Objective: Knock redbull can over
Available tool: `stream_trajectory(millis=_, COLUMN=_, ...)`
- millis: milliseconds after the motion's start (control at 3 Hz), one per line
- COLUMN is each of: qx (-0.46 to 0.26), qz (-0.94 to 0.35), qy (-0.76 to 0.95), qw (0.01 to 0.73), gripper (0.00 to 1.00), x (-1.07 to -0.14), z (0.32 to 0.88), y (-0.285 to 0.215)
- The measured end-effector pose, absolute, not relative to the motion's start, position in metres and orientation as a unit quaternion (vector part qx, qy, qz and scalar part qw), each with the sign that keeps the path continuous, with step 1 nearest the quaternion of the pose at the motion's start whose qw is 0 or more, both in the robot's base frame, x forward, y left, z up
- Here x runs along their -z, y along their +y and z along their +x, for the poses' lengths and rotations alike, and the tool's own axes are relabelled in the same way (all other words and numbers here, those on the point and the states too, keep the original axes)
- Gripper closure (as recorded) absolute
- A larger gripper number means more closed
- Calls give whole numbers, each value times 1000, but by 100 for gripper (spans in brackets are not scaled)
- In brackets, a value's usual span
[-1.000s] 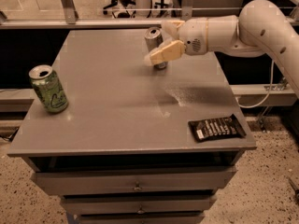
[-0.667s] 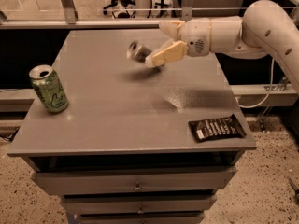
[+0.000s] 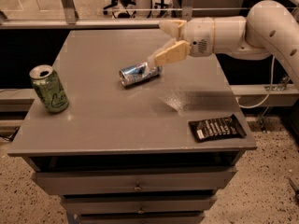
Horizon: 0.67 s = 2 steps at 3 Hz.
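Gripper: the robot's cream-coloured gripper (image 3: 158,42) hangs over the back half of the grey table (image 3: 107,120), reaching in from the right on a white arm (image 3: 233,31). Its two fingers (image 3: 172,53) are spread wide apart and hold nothing.

Contact: the tip of the lower finger sits right at the far end of the redbull can (image 3: 139,73). From where I stand I cannot tell if the two touch.

Count of cans: two, one redbull can and one green can (image 3: 49,89).

Count of other things: one dark snack packet (image 3: 217,128), one arm and one gripper.

Redbull can, place: near the middle of the tabletop, a little toward the back, just left of and below the gripper.

Redbull can, pose: it lies flat on its side. Its long axis runs from front-left to back-right, and its round top faces front-left.

Green can: upright near the table's left edge, well apart from the redbull can.

Packet: flat at the front right corner, close to the edge.

Below: drawer fronts (image 3: 135,181) are stacked under the tabletop.
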State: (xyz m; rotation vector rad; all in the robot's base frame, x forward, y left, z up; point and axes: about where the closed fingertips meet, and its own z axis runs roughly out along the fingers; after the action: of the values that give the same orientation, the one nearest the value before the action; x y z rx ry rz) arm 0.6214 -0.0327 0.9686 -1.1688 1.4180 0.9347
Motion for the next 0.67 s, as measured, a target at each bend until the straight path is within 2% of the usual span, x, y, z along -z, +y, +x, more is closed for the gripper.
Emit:
stream_trajectory(millis=333, qx=-355, qz=-463, qy=618, qw=527, gripper=0, x=-954, z=650, y=-64)
stream_trajectory(millis=667, qx=-292, qz=-425, qy=660, qw=546, gripper=0, x=-937, z=691, y=-132)
